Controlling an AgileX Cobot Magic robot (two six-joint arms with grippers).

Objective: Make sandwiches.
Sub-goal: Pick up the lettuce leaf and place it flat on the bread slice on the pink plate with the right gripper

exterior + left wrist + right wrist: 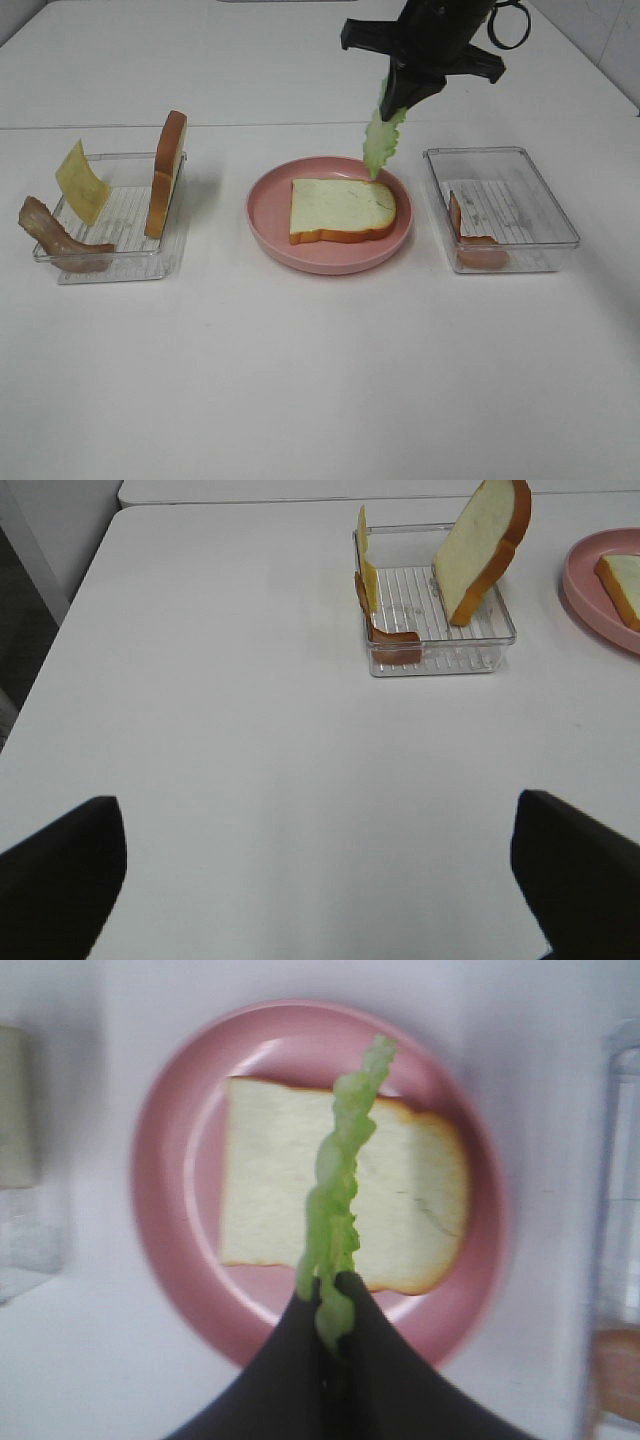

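A white bread slice [342, 209] with an orange-brown crust lies flat on the pink plate [270, 210] at the table's middle. My right gripper [400, 108] hangs above the plate's far right rim, shut on a ruffled green lettuce leaf [381, 141] that dangles toward the bread. The right wrist view has the lettuce [342, 1200] hanging over the bread slice [270, 1190]. In the left tray [120, 262] a second bread slice [166, 173] stands on edge with a yellow cheese square [81, 181] and a bacon strip [58, 240]. My left gripper [320, 870] is open over bare table.
A clear tray [530, 160] at the right holds one bacon strip [472, 243]. The left wrist view shows the left tray [440, 645] ahead and the plate's edge [600, 590] beside it. The table's far edge runs behind the plate.
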